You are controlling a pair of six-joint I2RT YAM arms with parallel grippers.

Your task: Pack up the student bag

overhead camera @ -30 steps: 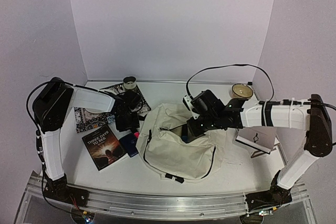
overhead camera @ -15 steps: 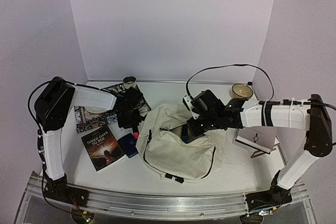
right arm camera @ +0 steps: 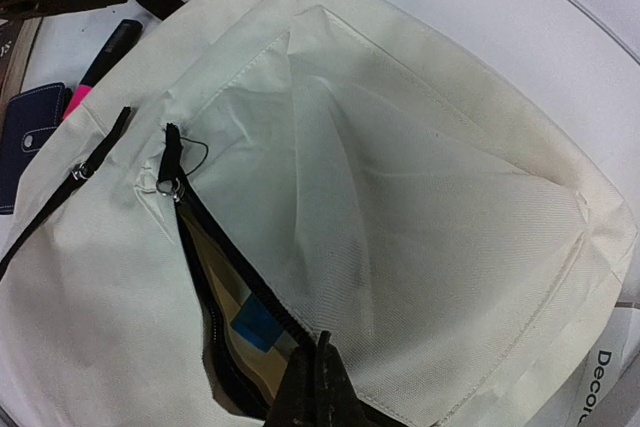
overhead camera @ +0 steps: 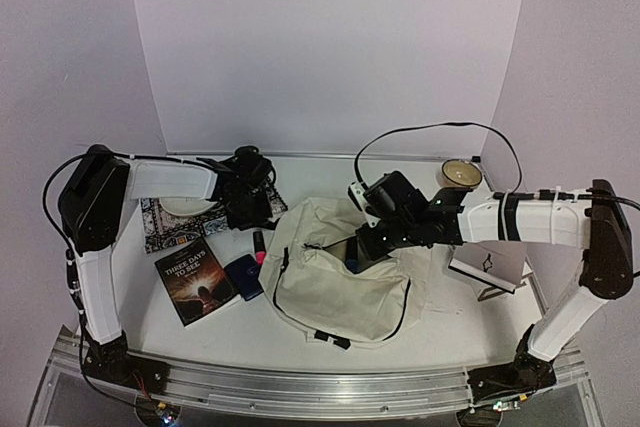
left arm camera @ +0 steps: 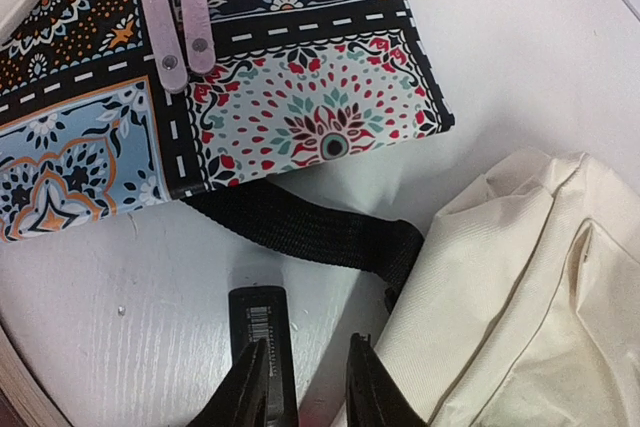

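Observation:
The cream student bag (overhead camera: 340,277) lies mid-table with its zipper open. It also shows in the right wrist view (right arm camera: 420,197) and the left wrist view (left arm camera: 520,287). My right gripper (overhead camera: 365,242) is shut on the bag's zipper edge (right arm camera: 320,372), holding the opening apart. A tan item with a blue patch (right arm camera: 262,327) sits inside. My left gripper (overhead camera: 255,219) is open and empty (left arm camera: 308,387). It hovers over the black end of a pink-and-black highlighter (overhead camera: 258,244) (left arm camera: 262,332), next to the bag's black strap (left arm camera: 300,232).
A patterned placemat (overhead camera: 170,215) (left arm camera: 250,77) lies at back left. A dark book (overhead camera: 196,284) and a navy wallet (overhead camera: 243,277) lie left of the bag. A round bowl (overhead camera: 460,173) and a white box (overhead camera: 490,267) are at the right.

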